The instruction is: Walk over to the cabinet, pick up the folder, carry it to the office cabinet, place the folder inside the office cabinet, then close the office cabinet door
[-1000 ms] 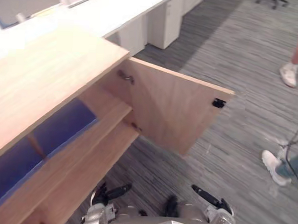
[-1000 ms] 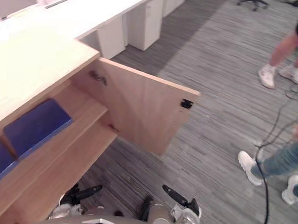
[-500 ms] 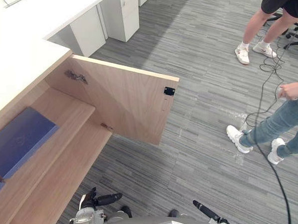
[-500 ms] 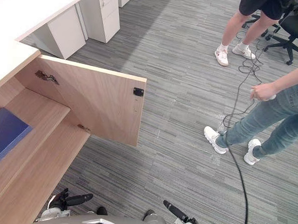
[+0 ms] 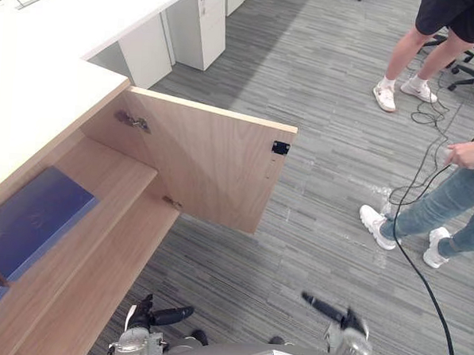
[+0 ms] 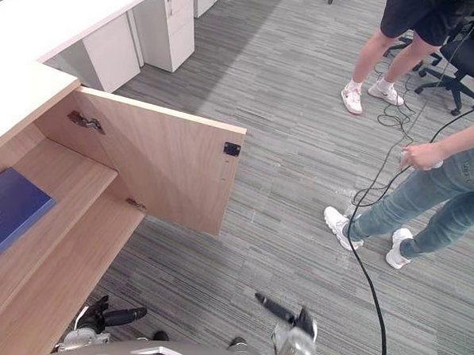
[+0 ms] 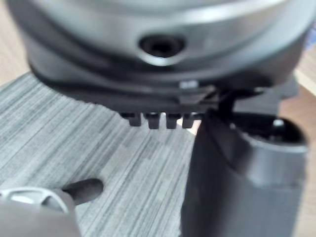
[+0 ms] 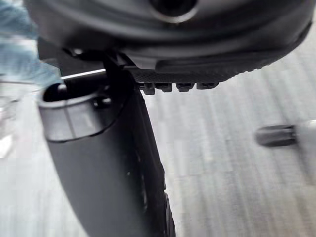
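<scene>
A blue folder (image 5: 29, 221) lies flat on the upper shelf of the wooden office cabinet (image 5: 98, 242) at the left. The cabinet door (image 5: 213, 170) stands wide open, swung out over the carpet, with a black catch (image 5: 281, 147) near its free edge. My left hand (image 5: 160, 317) hangs low by the cabinet's bottom shelf, open and holding nothing. My right hand (image 5: 331, 313) hangs over the carpet, well short of the door's free edge, also open and holding nothing. Both wrist views show straight fingers (image 7: 157, 119) and a thumb (image 8: 106, 163) over grey carpet.
A person in jeans and white shoes (image 5: 377, 226) stands at the right holding a black cable (image 5: 423, 275) that trails over the floor. Another person (image 6: 369, 93) stands farther back beside an office chair (image 6: 457, 74). White desks and drawer units (image 5: 197, 24) line the far left.
The camera swung right a second ago, then slightly back, so the whole scene shifted. My right hand has risen a little in view. The folder stays on the shelf and the door stays open.
</scene>
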